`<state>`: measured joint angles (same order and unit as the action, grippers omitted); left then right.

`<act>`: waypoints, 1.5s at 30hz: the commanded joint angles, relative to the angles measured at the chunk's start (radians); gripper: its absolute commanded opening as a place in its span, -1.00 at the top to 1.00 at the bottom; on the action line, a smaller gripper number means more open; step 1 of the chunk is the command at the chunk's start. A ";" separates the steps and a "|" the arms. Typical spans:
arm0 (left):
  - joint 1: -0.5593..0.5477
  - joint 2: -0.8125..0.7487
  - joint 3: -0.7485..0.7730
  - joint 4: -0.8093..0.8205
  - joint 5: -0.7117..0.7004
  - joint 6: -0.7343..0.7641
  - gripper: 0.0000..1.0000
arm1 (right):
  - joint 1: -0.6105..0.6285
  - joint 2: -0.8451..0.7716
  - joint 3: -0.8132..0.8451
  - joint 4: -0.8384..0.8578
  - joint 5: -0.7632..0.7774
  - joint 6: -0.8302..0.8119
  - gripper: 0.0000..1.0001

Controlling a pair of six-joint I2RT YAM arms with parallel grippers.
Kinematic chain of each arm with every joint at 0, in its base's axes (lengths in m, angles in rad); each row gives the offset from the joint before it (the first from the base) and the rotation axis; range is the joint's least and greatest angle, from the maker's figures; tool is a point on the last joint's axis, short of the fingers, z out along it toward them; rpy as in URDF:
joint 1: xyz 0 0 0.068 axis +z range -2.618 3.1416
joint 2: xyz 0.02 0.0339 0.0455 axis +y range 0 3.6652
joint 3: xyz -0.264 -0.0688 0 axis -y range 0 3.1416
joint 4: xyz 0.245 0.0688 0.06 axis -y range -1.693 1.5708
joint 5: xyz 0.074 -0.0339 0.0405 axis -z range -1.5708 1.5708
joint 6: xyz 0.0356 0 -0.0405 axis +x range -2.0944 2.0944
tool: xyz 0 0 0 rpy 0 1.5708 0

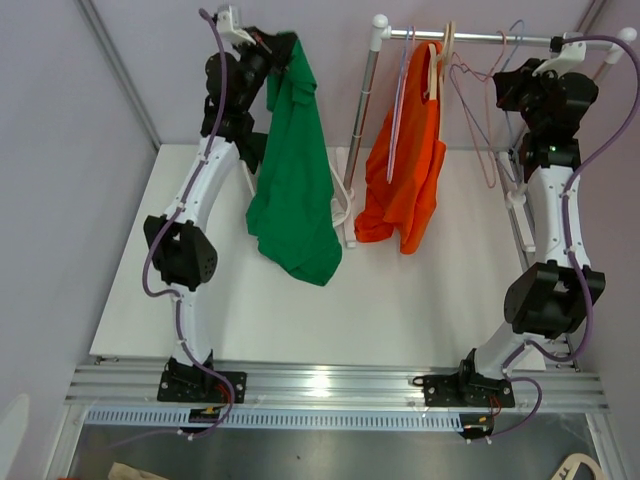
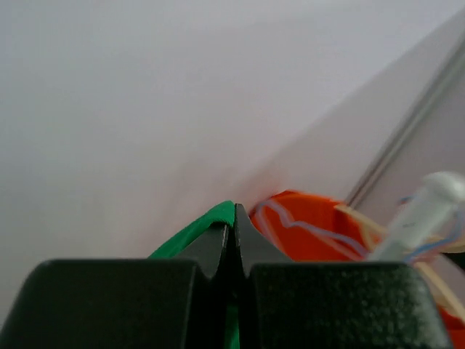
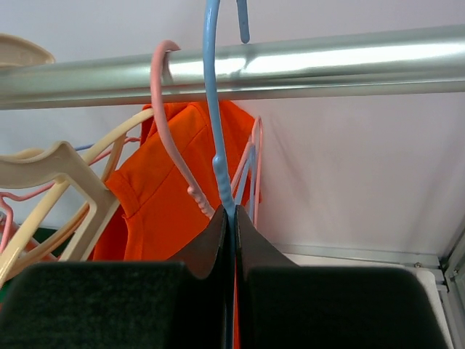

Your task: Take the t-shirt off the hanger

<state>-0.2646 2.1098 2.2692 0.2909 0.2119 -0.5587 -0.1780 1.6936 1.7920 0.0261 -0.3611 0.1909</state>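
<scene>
A green t-shirt (image 1: 295,180) hangs from my left gripper (image 1: 272,52), which is raised at the back left, away from the rail. No hanger shows in the shirt. In the left wrist view the jaws (image 2: 232,225) are shut on a fold of the green fabric (image 2: 190,234). My right gripper (image 1: 503,85) is up by the rail (image 1: 480,38). In the right wrist view it (image 3: 232,217) is shut on the neck of an empty blue hanger (image 3: 216,160) with its hook raised above the rail (image 3: 327,65).
An orange t-shirt (image 1: 405,180) hangs on a hanger at the rail's left part and shows in the right wrist view (image 3: 167,196). An empty pink hanger (image 3: 171,131) and cream hangers (image 3: 65,189) hang beside the blue one. The rack's upright post (image 1: 362,120) stands between the shirts.
</scene>
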 commanded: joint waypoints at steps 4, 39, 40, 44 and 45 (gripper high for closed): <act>0.030 -0.114 -0.192 -0.462 -0.340 -0.082 0.99 | 0.009 -0.029 0.021 0.017 -0.004 -0.008 0.49; -0.093 -0.501 -0.657 -0.742 -0.436 0.019 -0.99 | 0.241 -0.170 0.153 -0.491 0.082 -0.044 0.28; -0.099 -0.511 -0.649 -0.751 -0.436 0.026 -0.99 | 0.250 -0.149 0.161 -0.497 0.091 -0.047 0.28; -0.140 -0.562 -0.649 -0.762 -0.491 0.078 -0.99 | 0.296 -0.101 0.214 -0.537 0.135 -0.067 0.28; -0.148 -0.573 -0.654 -0.762 -0.506 0.086 -0.99 | 0.305 -0.092 0.222 -0.551 0.158 -0.071 0.29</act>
<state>-0.3798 1.6016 1.5951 -0.4461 -0.2161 -0.5446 0.1017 1.5909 1.9385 -0.4946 -0.2516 0.1390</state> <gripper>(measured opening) 0.994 0.359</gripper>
